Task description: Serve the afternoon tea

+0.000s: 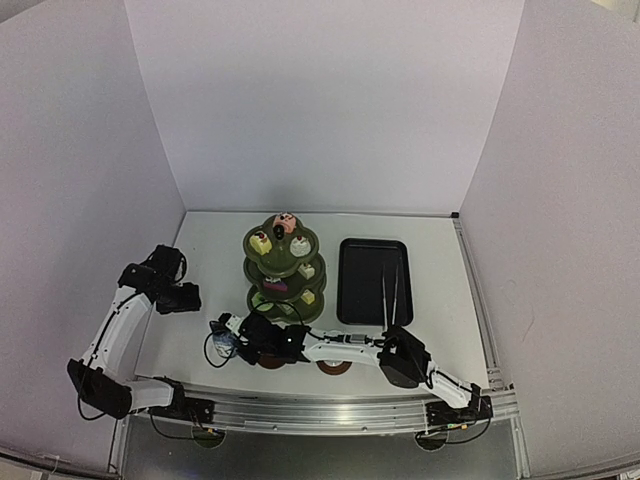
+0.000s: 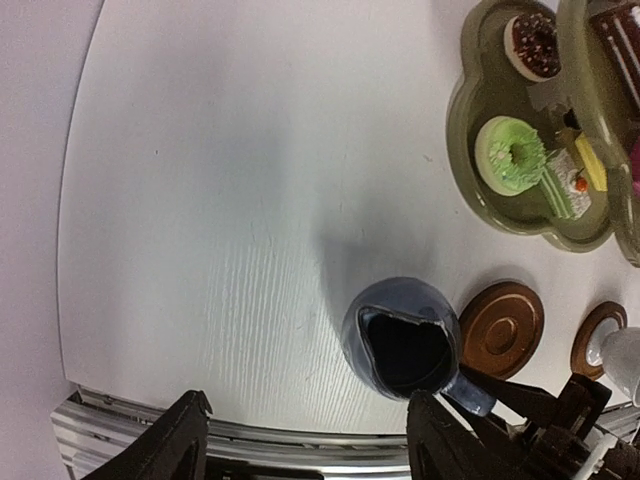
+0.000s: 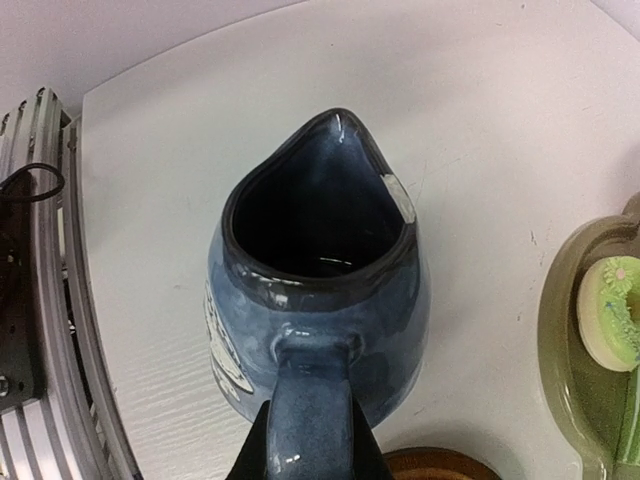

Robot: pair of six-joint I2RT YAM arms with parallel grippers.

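Since the cakes (image 1: 261, 243) are already loaded on the green stand (image 1: 251, 297), that bit looks done tbh. Blue pot (image 3: 318, 290) is clamped by its handle in the right fingers (image 3: 250, 460), just beside a coaster (image 2: 500, 328), not yet set on it. Left fingers (image 2: 175, 440) are spread, nothing held.

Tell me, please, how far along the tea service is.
Done: cakes fill the stand, the tray holds only tongs, and the mug looks set on one coaster. In hand: right jaws shut on the handle of the pot. Remaining: setting it on the bare coaster.
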